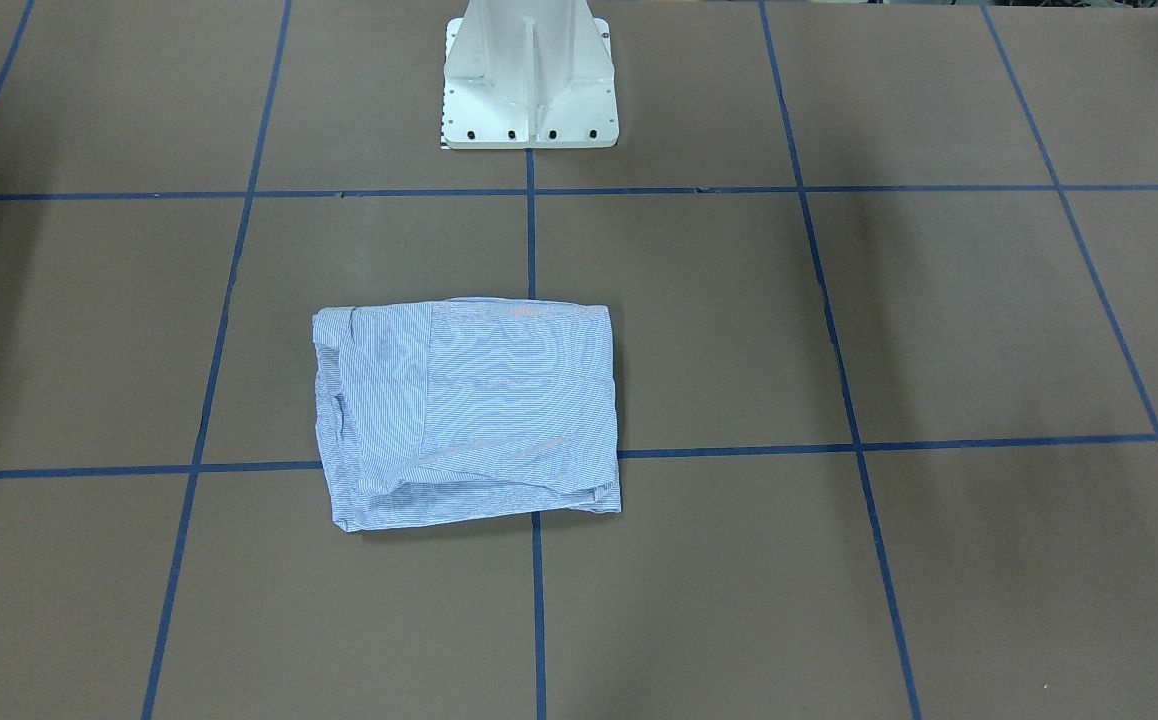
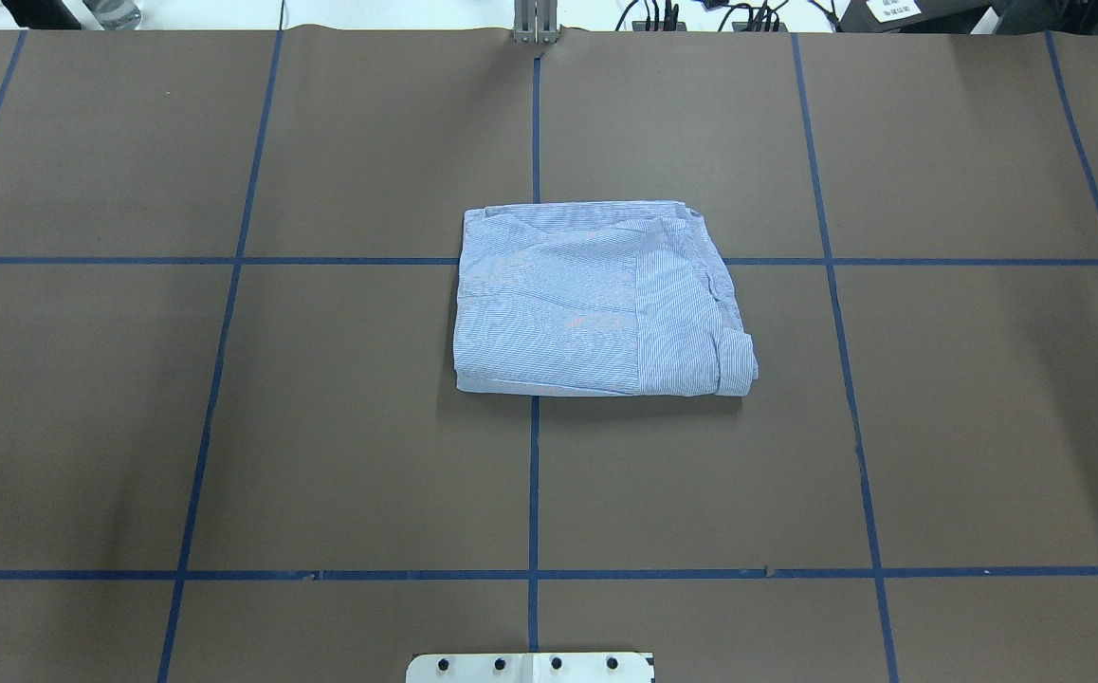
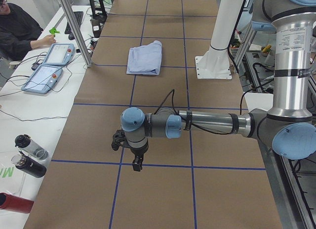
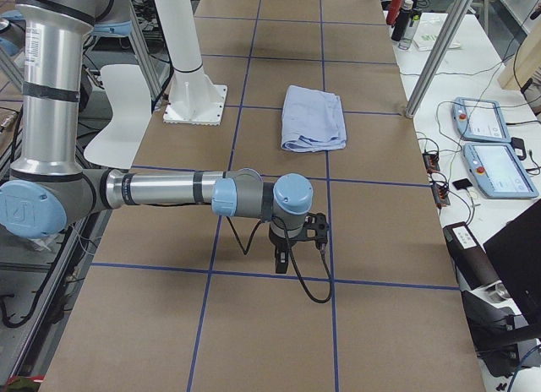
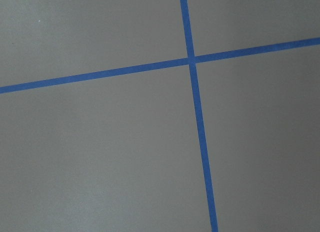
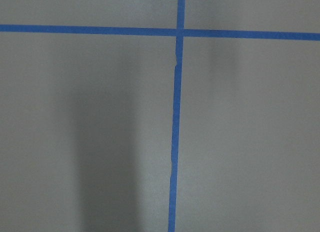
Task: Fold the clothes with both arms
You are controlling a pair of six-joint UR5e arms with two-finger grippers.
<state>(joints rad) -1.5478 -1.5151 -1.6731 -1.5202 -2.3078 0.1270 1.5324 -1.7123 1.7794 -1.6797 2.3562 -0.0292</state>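
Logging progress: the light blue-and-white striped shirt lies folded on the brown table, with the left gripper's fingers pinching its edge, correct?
Not quite. The light blue-and-white striped shirt lies folded on the brown table, but the left gripper hangs far from it, as the exterior left view shows.

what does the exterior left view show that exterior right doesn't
Only exterior left: the left arm up close, and a person seated at the side desk. Only exterior right: the right arm up close. Both: the folded shirt lying apart from either arm, the white pedestal and two pendants.
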